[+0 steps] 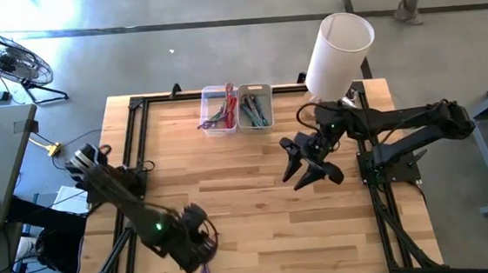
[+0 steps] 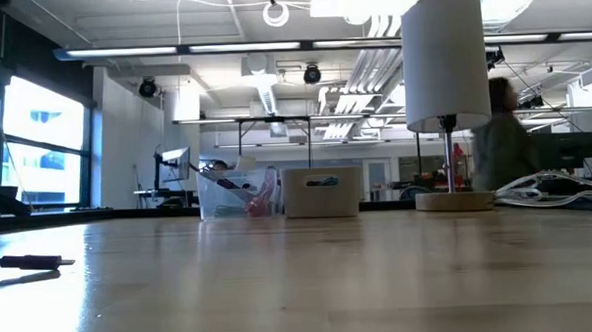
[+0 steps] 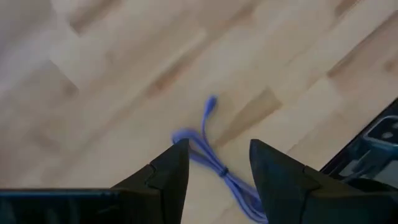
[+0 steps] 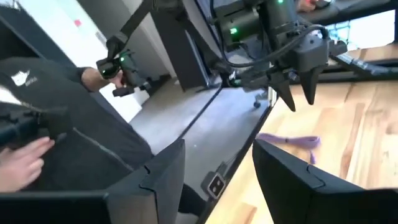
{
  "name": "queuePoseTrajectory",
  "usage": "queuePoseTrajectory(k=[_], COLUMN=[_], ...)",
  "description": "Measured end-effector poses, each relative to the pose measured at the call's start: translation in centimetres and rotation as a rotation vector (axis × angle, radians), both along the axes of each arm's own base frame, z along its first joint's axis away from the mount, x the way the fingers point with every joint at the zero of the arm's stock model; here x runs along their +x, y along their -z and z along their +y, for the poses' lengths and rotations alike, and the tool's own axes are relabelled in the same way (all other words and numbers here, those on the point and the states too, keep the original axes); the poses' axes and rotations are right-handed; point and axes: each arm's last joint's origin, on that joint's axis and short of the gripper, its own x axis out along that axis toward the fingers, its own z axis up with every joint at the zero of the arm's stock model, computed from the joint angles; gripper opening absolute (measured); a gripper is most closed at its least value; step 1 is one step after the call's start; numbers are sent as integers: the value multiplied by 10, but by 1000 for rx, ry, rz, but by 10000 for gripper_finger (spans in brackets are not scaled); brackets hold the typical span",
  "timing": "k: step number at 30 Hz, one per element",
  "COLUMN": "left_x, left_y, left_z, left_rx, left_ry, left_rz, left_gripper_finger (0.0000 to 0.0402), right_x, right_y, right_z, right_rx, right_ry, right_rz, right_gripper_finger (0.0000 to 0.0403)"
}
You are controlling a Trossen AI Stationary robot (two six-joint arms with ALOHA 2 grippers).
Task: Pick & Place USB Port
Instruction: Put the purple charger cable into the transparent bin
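Left gripper (image 1: 203, 255) hangs over the near edge of the butcher-block table (image 1: 257, 188), directly above a purple USB cable (image 3: 214, 163). Its fingers (image 3: 163, 176) are spread apart with nothing between them; in the left wrist view the cable lies on the wood in the gap, apparently not touched. Judgement: this looks like a hover either just ahead of a grasp or just after a release, and the frames alone do not settle which.

Right gripper (image 1: 312, 168) is raised over the right-centre of the table, well apart from the cable, fingers parted and empty. Its camera looks across toward the left arm, so it reads as the waiting arm, parked clear of the work area.

Cable: thin, violet-blue, bundled in a loose loop and pinched at one place by what seems a tie, with one free end carrying a small connector pointing away from the bundle. It lies flat near the table's front edge, close to the black frame rail.

One clear plastic bin and one opaque grey-beige bin stand side by side at the far edge, both holding assorted cables; likely source or destination. A white lamp (image 1: 339, 52) stands at the far right corner. A person in dark clothing (image 4: 68, 143) sits beyond the table edge.
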Motion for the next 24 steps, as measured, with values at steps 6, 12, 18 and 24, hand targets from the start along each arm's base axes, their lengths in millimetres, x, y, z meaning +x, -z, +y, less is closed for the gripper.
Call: queuePoseTrajectory(k=[6, 12, 18, 24], left_x=[9, 12, 26, 35], left_y=[35, 52, 70, 96], left_z=[-20, -27, -34, -44], left_rx=[-83, -149, -185, -199], left_ry=[-23, -62, -75, -69], left_rz=[169, 297, 288, 307], left_gripper_finger=[165, 165, 165, 165], right_x=[-3, -4, -5, -5], right_y=[4, 6, 7, 8], right_z=[15, 25, 26, 28], right_rx=[-47, -76, -58, -51], right_ry=[-39, -50, -52, -68], right_rz=[16, 7, 39, 56], right_gripper_finger=[181, 181, 181, 181])
